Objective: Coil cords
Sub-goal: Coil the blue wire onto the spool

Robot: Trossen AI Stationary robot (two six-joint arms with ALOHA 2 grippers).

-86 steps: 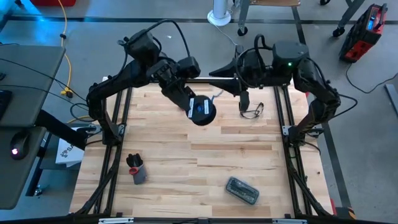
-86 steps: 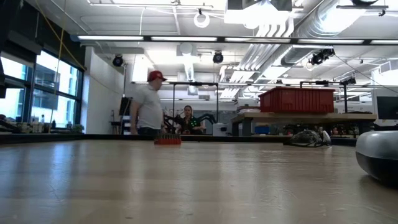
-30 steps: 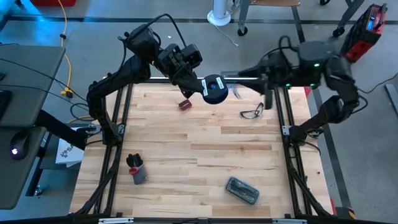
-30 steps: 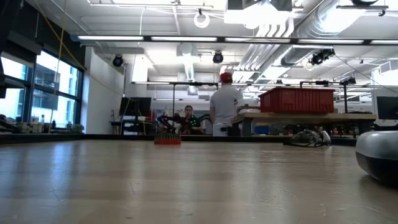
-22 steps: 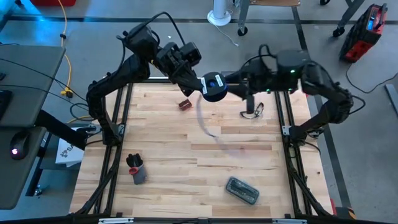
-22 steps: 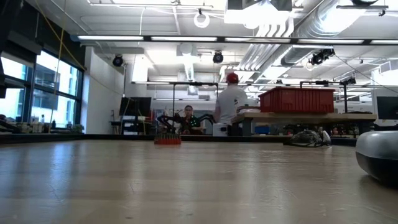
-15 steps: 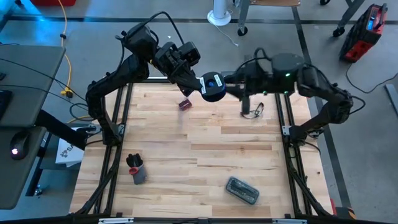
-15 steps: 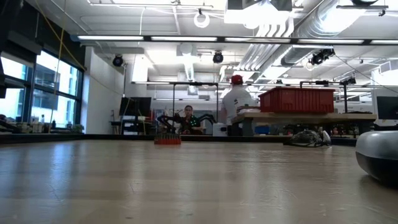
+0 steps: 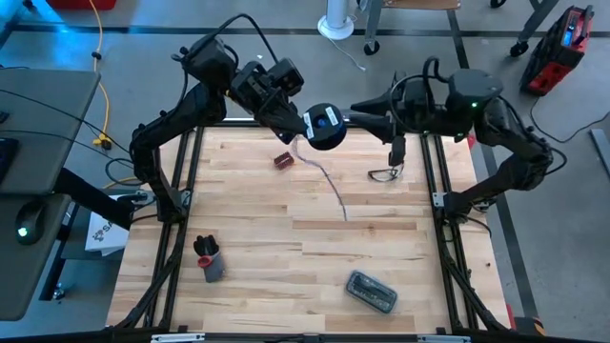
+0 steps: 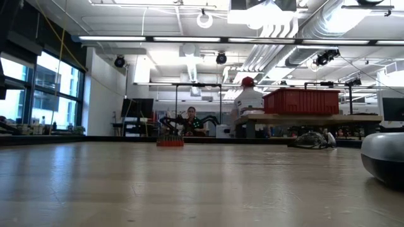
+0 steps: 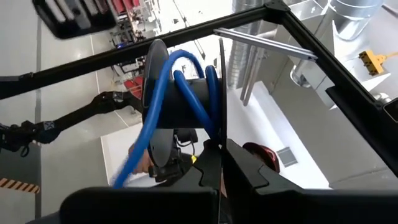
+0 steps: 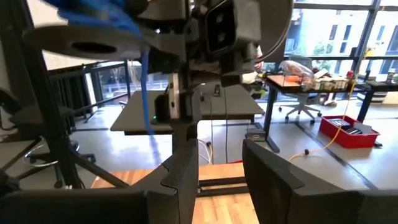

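My left gripper (image 9: 307, 126) is shut on a small round black reel (image 9: 325, 126) with a blue-white patch, held above the table's far edge. Blue cord (image 11: 177, 68) is wound on its hub. A loose length of cord (image 9: 332, 186) trails from the reel toward the table's middle; I cannot tell whether its end (image 9: 345, 217) touches the wood. My right gripper (image 9: 396, 150) is open and empty to the right of the reel. In its wrist view (image 12: 221, 168) it faces the reel (image 12: 93, 37) and touches nothing. My left gripper pinches the rim of one of the reel's two flanges (image 11: 220, 118) between its two fingers. The fingers come roughly level from the table's left. The reel is lifted clear of the table, patched face up, and the loose cord hangs slack from it.
Thin dark-framed glasses (image 9: 386, 173) lie under my right gripper. A small red block (image 9: 283, 159) lies near the far edge. A black and red object (image 9: 207, 255) lies at near left and a grey case (image 9: 372, 292) at near right. People stand in the room beyond (image 10: 247, 104).
My left gripper has lifted the reel slightly toward the far edge. My right gripper went left toward the reel, then back to the right. The loose cord has swung about below the reel and now trails out toward the table's middle.
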